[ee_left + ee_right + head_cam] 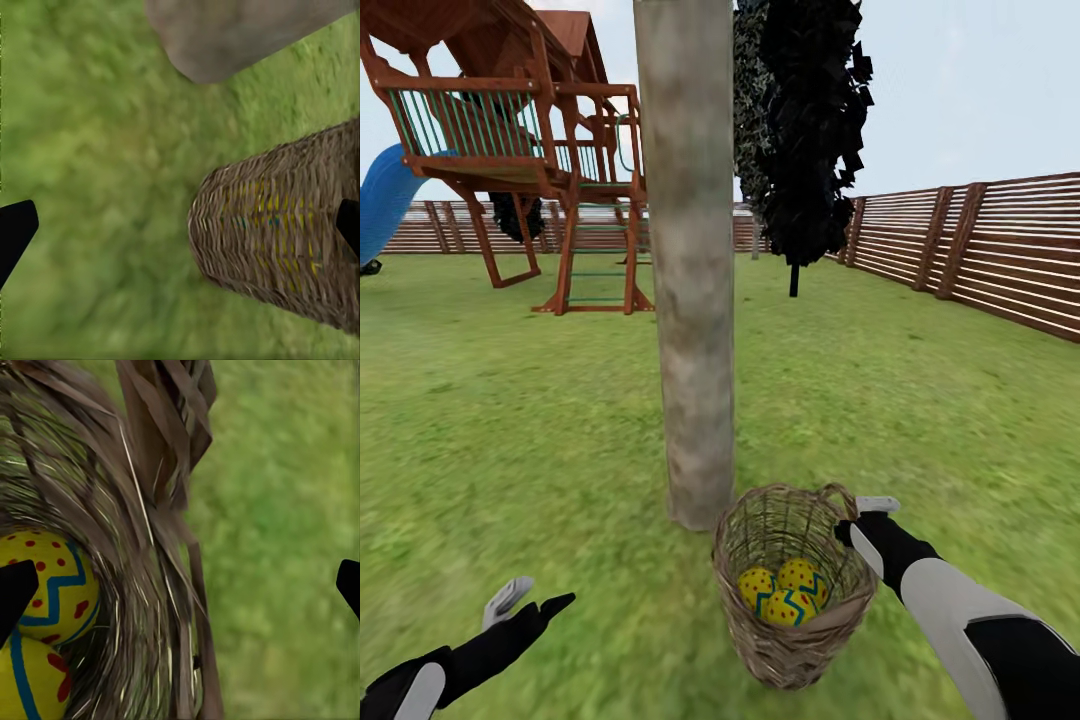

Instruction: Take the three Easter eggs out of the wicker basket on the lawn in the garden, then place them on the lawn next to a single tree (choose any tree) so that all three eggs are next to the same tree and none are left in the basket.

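Observation:
The wicker basket (792, 648) stands on the lawn (510, 440) just right of the base of the thick grey-brown tree trunk (690, 300). Three yellow Easter eggs (790, 607) with red dots and blue-green zigzags lie together in its bottom. My right gripper (865, 517) is open at the basket's right rim, astride the rim by the loop handle (165, 420), with two eggs (52, 577) just inside. My left gripper (532, 600) is open over bare grass, left of the basket (277, 232), holding nothing.
A wooden playset (530, 150) with a blue slide (385, 200) stands at the back left. A slim tree with near-black foliage (805, 130) rises behind the trunk. A brown slat fence (980, 250) rings the yard. Open grass spreads around the trunk.

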### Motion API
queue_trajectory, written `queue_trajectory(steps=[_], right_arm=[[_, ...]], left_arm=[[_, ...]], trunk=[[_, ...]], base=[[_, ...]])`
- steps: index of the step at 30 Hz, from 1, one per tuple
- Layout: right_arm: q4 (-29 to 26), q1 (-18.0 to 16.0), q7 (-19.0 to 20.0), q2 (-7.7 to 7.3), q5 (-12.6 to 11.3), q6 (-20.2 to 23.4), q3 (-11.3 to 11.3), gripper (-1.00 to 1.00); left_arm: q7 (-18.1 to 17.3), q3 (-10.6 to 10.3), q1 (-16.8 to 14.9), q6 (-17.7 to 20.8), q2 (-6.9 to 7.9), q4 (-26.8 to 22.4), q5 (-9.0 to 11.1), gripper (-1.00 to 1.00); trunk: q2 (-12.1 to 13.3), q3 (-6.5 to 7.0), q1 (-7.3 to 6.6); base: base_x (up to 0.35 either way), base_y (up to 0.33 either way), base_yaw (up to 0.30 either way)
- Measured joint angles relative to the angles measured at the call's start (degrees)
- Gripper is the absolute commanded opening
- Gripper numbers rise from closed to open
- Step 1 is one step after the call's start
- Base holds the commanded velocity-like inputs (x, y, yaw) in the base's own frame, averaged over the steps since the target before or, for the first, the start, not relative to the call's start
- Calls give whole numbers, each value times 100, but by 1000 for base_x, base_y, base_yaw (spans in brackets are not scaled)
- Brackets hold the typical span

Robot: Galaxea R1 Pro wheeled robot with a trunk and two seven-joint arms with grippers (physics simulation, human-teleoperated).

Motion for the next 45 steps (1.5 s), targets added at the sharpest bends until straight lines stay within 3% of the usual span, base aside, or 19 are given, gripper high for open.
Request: queue_trajectory(steps=[2, 4, 6, 7, 10, 12, 15, 17, 20, 27, 30, 34, 36, 39, 42, 44, 45], right_arm=[[-2, 0, 11, 10, 8, -94, 6, 100], [-16, 7, 20, 14, 14, -165, 8, 100], [-26, 8, 22, 15, 15, -179, 8, 100], [-35, 9, 18, 15, 15, -184, 9, 100], [-186, 13, -23, 20, 14, -281, 1, 100], [-514, 38, -23, 23, 14, -265, 2, 100], [-1091, 250, -25, 37, 10, -209, 6, 100], [-1323, 369, -48, 181, 10, -102, 9, 100], [-1337, 396, -79, 388, 11, 182, 12, 100], [-1323, 398, -71, 595, 1, 624, 54, 100], [-1051, 399, -31, 782, 0, 620, 79, 100], [-759, 376, -105, 1218, 7, 733, 256, 100], [-736, 347, -171, 1335, -12, 1236, 281, 100], [-750, 234, -179, 1336, -70, 1852, 298, 100], [-717, -61, -195, 1336, -304, 2325, 286, 100], [-708, -221, -203, 1336, -564, 2697, 276, 100], [-703, -292, -206, 1336, -691, 2882, 270, 100]], left_arm=[[331, -11, 0, -2, -115, 3, -14, 100], [1152, -21, 0, -65, -297, -16, 0, 100], [1642, -33, 0, -278, -444, -20, -6, 100], [1925, -40, 0, -486, -514, -20, -134, 100], [2686, -163, -1, -957, -838, 0, -982, 100], [2994, -185, -2, -1401, -907, 15, -1183, 100], [3108, -225, -2, -1610, -938, 58, -1247, 100], [3122, -300, -2, -1651, -1008, 71, -1258, 100], [3124, -314, -2, -1658, -1029, 72, -1267, 100], [3129, -339, -1, -1670, -1157, 72, -1287, 100], [3119, -340, -1, -1671, -1180, 54, -1294, 100], [3110, -322, -1, -1671, -1177, -197, -1289, 100], [3110, -317, -1, -1664, -1176, -365, -1288, 100], [3112, -322, -1, -1634, -1176, -481, -1287, 100], [3112, -328, -1, -1546, -1156, -608, -1288, 100], [3123, -330, -1, -1170, -1147, -1002, -1288, 100], [3161, -330, -1, -809, -1143, -1277, -1288, 100]], trunk=[[80, 36, -44], [160, 72, -88], [241, 108, -132], [281, 126, -154], [401, 180, -220], [481, 216, -264], [602, 269, -330], [682, 305, -373], [802, 359, -439], [1083, 485, -593], [1085, 485, -594], [1085, 485, -594], [1085, 485, -594], [1085, 486, -594], [1085, 486, -594], [1084, 486, -594], [1084, 486, -594]], base=[[0, 0, 0], [0, 0, 0], [0, 0, 0], [0, 0, 0], [0, 0, 0], [0, 0, 0], [0, 0, 0], [0, 0, 0], [0, 0, 0], [0, 0, 0], [0, 0, 0], [0, 0, 0], [0, 0, 0], [0, 0, 0], [0, 0, 0], [0, 0, 0], [0, 0, 0]])
